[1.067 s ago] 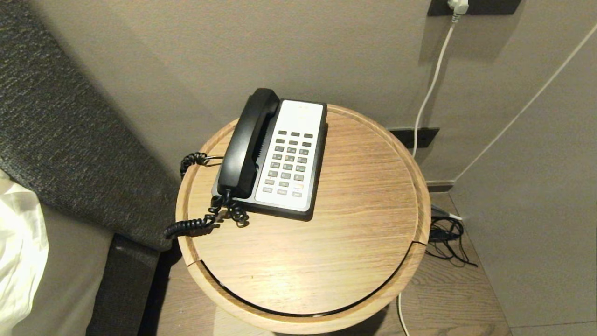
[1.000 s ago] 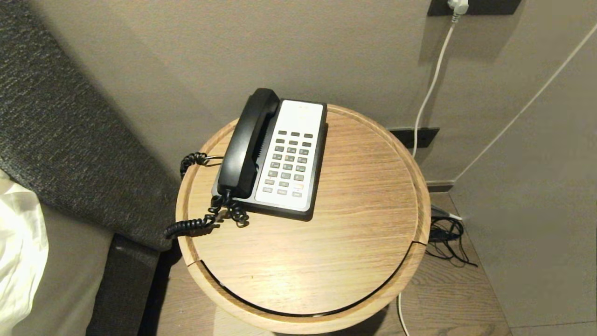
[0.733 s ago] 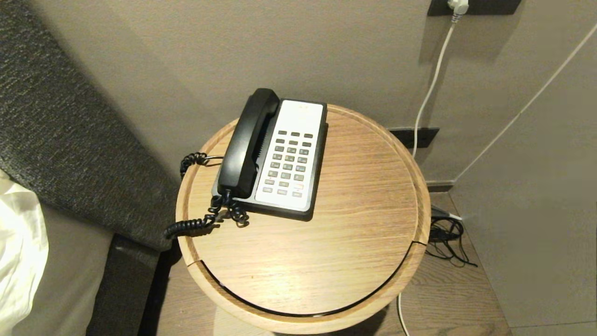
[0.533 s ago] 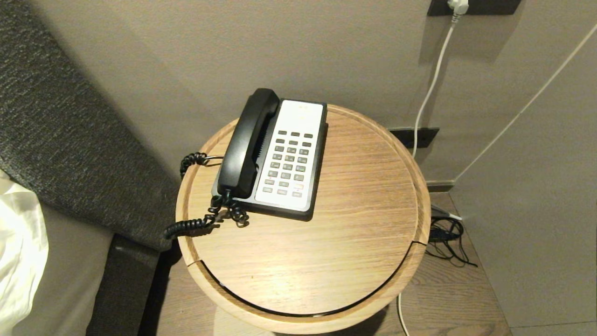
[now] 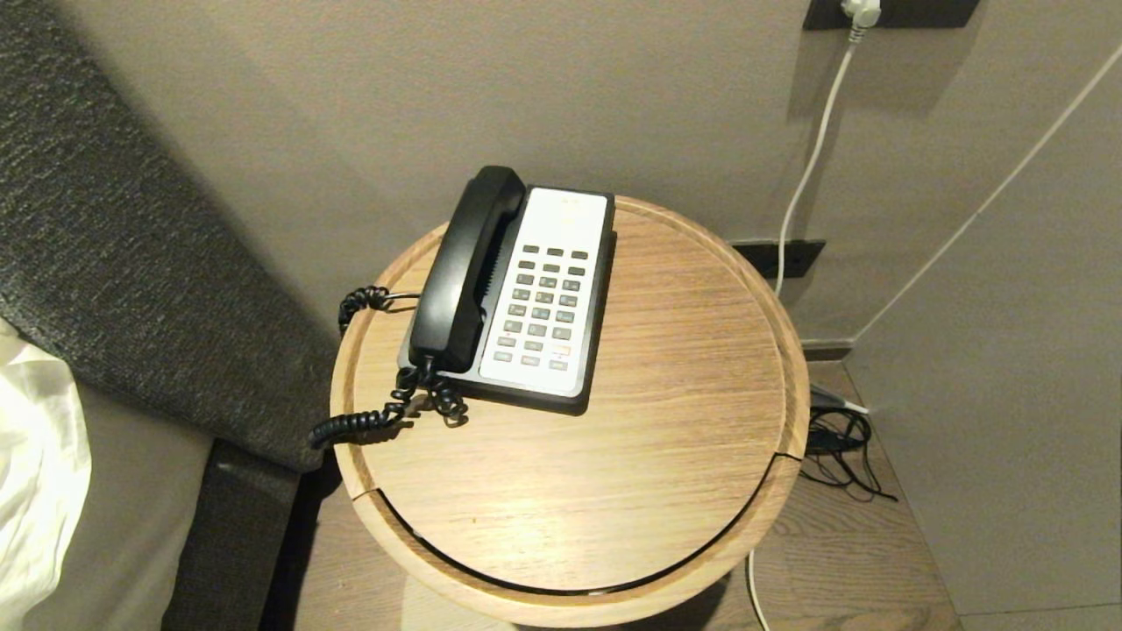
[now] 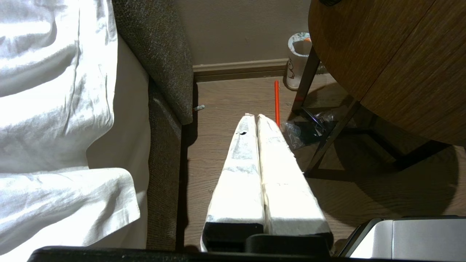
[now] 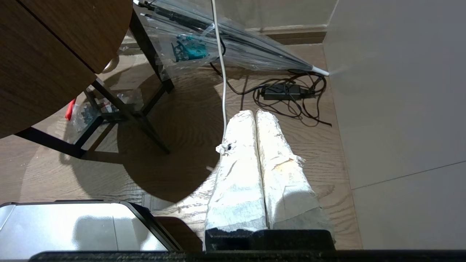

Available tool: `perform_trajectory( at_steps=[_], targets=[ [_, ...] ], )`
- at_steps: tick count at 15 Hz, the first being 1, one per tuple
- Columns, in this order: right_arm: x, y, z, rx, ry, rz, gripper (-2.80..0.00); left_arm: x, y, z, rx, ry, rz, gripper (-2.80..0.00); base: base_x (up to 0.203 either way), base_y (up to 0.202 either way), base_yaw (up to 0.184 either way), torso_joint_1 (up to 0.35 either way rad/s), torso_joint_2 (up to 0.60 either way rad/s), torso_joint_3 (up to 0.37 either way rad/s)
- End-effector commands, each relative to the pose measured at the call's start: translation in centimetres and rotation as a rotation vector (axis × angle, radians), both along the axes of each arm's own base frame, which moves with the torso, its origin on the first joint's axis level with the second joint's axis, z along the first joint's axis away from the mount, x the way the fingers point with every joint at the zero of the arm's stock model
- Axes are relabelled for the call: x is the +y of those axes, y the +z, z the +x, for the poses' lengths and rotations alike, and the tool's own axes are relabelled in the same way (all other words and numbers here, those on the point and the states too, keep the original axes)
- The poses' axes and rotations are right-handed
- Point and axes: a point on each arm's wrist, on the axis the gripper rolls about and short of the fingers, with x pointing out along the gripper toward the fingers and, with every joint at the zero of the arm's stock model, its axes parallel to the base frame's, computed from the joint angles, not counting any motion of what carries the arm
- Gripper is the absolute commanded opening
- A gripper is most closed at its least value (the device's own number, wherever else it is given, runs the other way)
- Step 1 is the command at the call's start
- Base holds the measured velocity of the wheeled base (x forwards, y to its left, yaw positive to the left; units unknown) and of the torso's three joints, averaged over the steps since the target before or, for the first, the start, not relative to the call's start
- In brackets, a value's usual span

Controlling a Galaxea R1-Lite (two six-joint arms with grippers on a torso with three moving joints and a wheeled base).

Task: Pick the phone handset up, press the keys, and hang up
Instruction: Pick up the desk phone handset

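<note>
The black phone handset lies in its cradle on the left side of the black-and-white phone base. Its black coiled cord loops off the near left of the base. The dark grey keys sit in rows on the white faceplate, one orange-tinted. The phone stands at the back left of a round wooden table. Neither gripper shows in the head view. My left gripper is shut and empty, low beside the table above the floor. My right gripper is shut and empty, low on the table's other side.
A dark upholstered bed frame and white bedding stand left of the table. A white cable hangs down the wall at the back right. Black cables and a power adapter lie on the floor. Table legs stand near the left gripper.
</note>
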Motion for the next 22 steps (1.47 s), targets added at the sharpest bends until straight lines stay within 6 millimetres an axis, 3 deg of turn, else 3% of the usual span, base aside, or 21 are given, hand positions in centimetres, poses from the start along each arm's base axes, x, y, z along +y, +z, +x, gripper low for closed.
perform_trajectory(
  at_steps=[1,6,7,9,11,14,15,17,19,21,22],
  targets=[
    [0.0,0.0,0.0,-0.001,0.000,-0.001,-2.80,0.0,0.0,0.0,0.002,0.000,0.006,-2.80,0.000,0.000,0.000,0.000,0.00,0.000],
    [0.0,0.0,0.0,-0.002,0.000,0.000,-2.80,0.0,0.2,0.0,-0.006,0.001,0.014,-2.80,0.000,0.000,0.000,0.000,0.00,0.000],
    [0.0,0.0,0.0,-0.002,0.000,0.000,-2.80,0.0,1.0,-0.2,-0.025,-0.002,0.017,-2.80,0.000,0.000,0.000,0.000,0.00,0.000],
    [0.0,0.0,0.0,-0.002,0.001,-0.005,-2.80,-0.1,5.5,-1.3,-0.050,-0.041,0.021,-2.80,0.000,0.000,0.000,0.000,0.00,0.000],
    [0.0,0.0,0.0,-0.002,0.001,-0.005,-2.80,-0.3,12.3,-2.0,-0.012,-0.124,0.013,-2.80,0.000,0.000,0.000,0.000,0.00,0.000],
    [0.0,0.0,0.0,-0.002,0.001,-0.005,-2.80,-0.6,22.1,3.2,0.156,-0.277,-0.018,-2.80,0.000,0.000,0.000,0.000,0.00,0.000],
    [0.0,0.0,0.0,-0.002,0.001,-0.005,-2.80,-0.8,25.3,6.5,0.206,-0.327,-0.031,-2.80,0.000,0.000,0.000,0.000,0.00,0.000],
    [0.0,0.0,0.0,-0.002,0.001,-0.005,-2.80,-1.2,28.7,12.2,0.268,-0.392,-0.048,-2.80,0.000,0.000,0.000,0.000,0.00,0.000],
    [0.0,0.0,0.0,-0.002,0.001,-0.005,-2.80,-2.9,30.2,18.4,0.337,-0.460,-0.056,-2.80,0.000,0.000,0.000,0.000,0.00,0.000],
    [0.0,0.0,0.0,-0.002,0.001,-0.005,-2.80,-7.7,30.3,23.6,0.405,-0.543,-0.044,-2.80,0.000,0.000,0.000,0.000,0.00,0.000],
    [0.0,0.0,0.0,-0.002,0.001,-0.005,-2.80,-10.0,30.0,24.6,0.429,-0.571,-0.035,-2.80,0.000,0.000,0.000,0.000,0.00,0.000]
  ],
)
